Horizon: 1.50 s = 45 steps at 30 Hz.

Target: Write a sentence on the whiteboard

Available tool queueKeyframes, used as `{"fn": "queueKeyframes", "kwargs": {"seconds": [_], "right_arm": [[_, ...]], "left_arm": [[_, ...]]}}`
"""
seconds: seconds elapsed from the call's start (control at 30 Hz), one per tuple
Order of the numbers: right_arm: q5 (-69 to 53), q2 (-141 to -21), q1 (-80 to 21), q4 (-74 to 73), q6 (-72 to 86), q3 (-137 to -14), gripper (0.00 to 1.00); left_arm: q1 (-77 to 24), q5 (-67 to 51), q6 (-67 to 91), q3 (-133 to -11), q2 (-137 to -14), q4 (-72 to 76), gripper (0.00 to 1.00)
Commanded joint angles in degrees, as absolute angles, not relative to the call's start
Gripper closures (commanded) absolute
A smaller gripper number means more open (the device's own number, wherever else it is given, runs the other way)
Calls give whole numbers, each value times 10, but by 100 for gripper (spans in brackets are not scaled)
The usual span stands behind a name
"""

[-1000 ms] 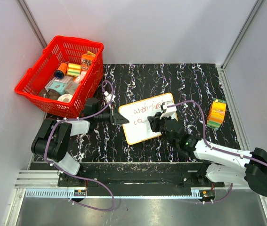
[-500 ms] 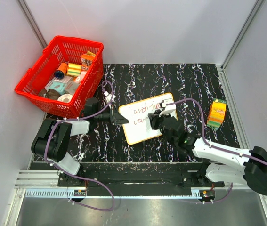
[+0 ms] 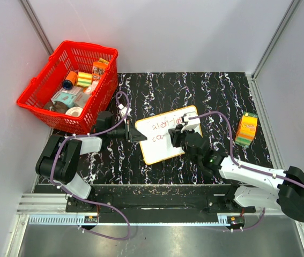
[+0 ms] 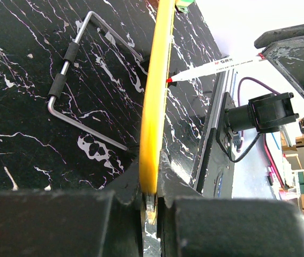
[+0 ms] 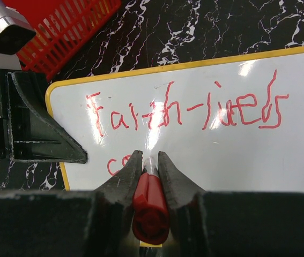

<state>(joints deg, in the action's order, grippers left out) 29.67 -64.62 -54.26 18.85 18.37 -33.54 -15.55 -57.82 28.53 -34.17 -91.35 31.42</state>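
one sentence (image 5: 157,113) legible only right wrist | left gripper (image 4: 149,195) clamps whiteboard (image 4: 154,107) | right gripper (image 5: 150,160) pinches marker (image 5: 150,206)

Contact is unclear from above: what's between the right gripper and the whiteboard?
A red-ended marker, clamped in the right gripper, spans it; the left wrist view shows its tip at the whiteboard.

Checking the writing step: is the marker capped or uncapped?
Uncapped. In the left wrist view the marker shows a bare red tip at the whiteboard, held in the right gripper.
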Motion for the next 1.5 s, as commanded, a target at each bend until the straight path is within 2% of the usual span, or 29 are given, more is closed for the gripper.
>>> {"fn": "queueKeyframes", "kwargs": {"seconds": [0.0,0.73,1.07,1.47], "right_arm": [[304,-638,-538,171,189,-329,100],[295,-625,-538,139,195,-326,100],[307,-555,-539,143,176,-330,100],[314,-622,-536,166,154,-370,100]], "left_arm": [[-154,-518,211,-345,-932,282,100],[-155,-516,210,-346,-932,281,100],[-156,-512,207,-347,-932,277,100],[-156,-512,205,-348,-930,272,100]]}}
